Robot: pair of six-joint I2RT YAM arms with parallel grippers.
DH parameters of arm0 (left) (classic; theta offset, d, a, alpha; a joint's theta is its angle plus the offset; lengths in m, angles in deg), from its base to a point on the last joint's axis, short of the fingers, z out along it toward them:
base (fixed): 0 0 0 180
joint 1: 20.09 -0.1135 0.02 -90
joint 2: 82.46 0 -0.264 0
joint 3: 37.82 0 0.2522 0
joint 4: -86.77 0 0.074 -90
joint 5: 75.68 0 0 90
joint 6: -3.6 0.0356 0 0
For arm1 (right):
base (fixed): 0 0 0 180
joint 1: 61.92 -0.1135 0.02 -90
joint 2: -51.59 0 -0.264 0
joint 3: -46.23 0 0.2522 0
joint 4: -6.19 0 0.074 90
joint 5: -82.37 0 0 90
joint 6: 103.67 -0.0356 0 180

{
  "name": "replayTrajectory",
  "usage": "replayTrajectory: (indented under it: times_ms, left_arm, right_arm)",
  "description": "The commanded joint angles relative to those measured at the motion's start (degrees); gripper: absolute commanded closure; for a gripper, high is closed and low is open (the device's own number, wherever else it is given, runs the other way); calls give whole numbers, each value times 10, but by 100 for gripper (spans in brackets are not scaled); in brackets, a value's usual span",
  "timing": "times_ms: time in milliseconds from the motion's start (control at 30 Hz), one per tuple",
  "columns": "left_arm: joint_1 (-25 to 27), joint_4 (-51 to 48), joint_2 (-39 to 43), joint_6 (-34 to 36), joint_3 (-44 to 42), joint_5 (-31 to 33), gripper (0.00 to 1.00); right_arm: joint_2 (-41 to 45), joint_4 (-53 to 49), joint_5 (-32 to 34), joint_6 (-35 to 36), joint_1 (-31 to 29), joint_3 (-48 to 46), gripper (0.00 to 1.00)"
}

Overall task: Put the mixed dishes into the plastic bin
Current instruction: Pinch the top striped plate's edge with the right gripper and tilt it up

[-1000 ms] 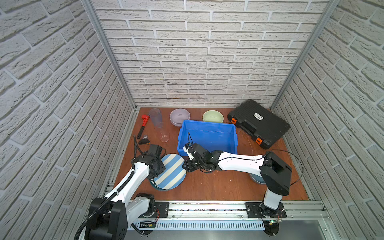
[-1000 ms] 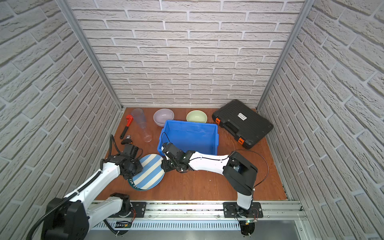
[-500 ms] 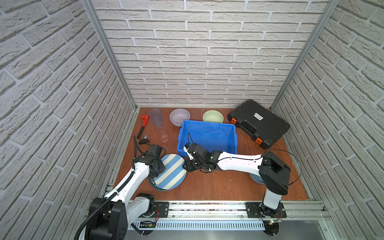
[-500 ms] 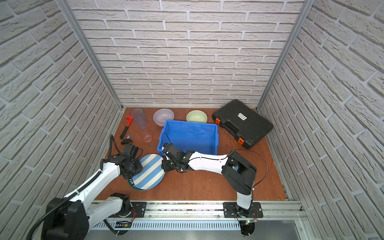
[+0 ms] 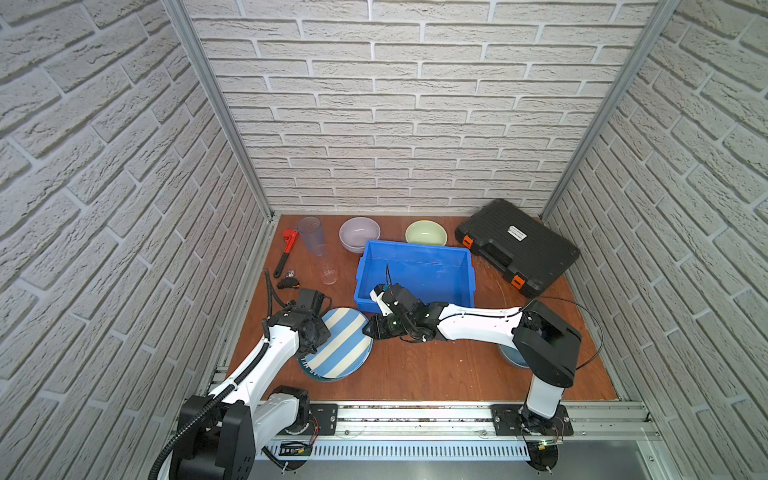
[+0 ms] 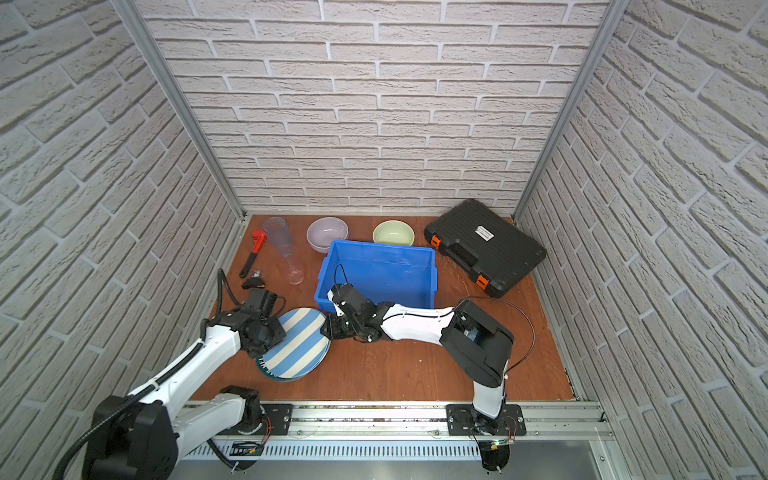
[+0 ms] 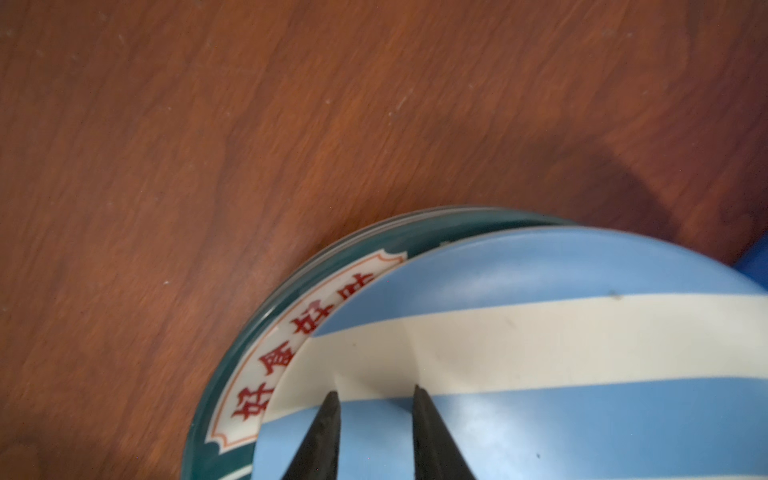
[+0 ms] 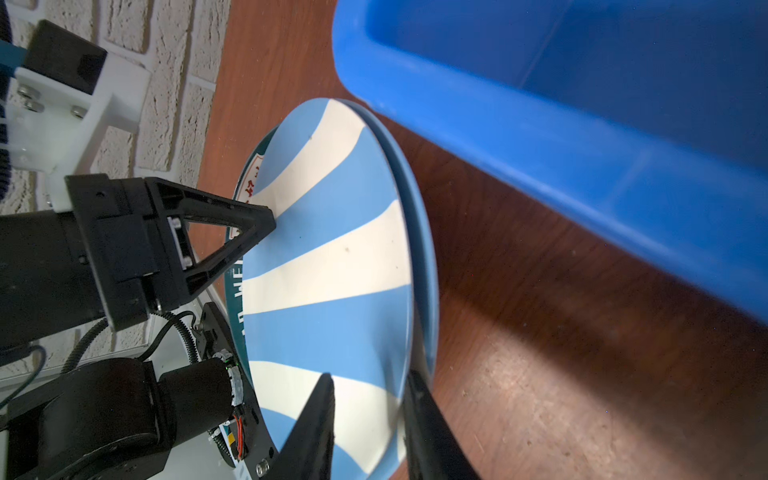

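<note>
Little has moved: your right pincer (image 8: 371,376) still pinches the rim of the striped plate (image 5: 345,345). Your left pincer (image 7: 374,390) rests on it, tips slightly parted. The bin (image 5: 415,244) stays empty.

Both top views look steeply down from high in front onto the whole counter (image 5: 415,374); both wrist cameras look closely at the striped plate (image 7: 540,332), shared by all.

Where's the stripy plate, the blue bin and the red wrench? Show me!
stripy plate (image 5: 349,345): in a top view, on its middle stripes.
bin (image 5: 419,259): in a top view, on its inner far wall.
wrench (image 5: 287,248): in a top view, on the red shaft just below its jaw.
</note>
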State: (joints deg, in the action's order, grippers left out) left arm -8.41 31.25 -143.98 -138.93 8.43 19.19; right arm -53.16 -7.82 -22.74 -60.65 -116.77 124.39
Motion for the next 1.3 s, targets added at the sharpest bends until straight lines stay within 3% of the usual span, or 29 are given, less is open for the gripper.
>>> replayTrajectory:
  times_ms: [0, 133, 500, 733, 1000, 1267]
  left_arm:
    - [4, 7, -21, 2, -33, -27, 69]
    - [4, 14, -22, 2, -37, -28, 69]
    - [4, 35, -27, 1, -56, -35, 70]
    - [5, 48, -21, -5, -73, -41, 70]
    - [5, 59, -23, -4, -79, -46, 70]
    - [5, 68, -10, -8, -92, -55, 70]
  right_arm:
    - [-22, 8, -21, 0, -9, 16, 65]
    - [-32, -36, -1, 16, -9, 32, 61]
    - [-64, -88, 18, 13, -20, 70, 62]
    - [-79, -230, 134, 73, -43, 139, 65]
    - [-82, -57, 5, -7, -36, 82, 66]
    - [-98, 59, -37, -68, -27, 42, 74]
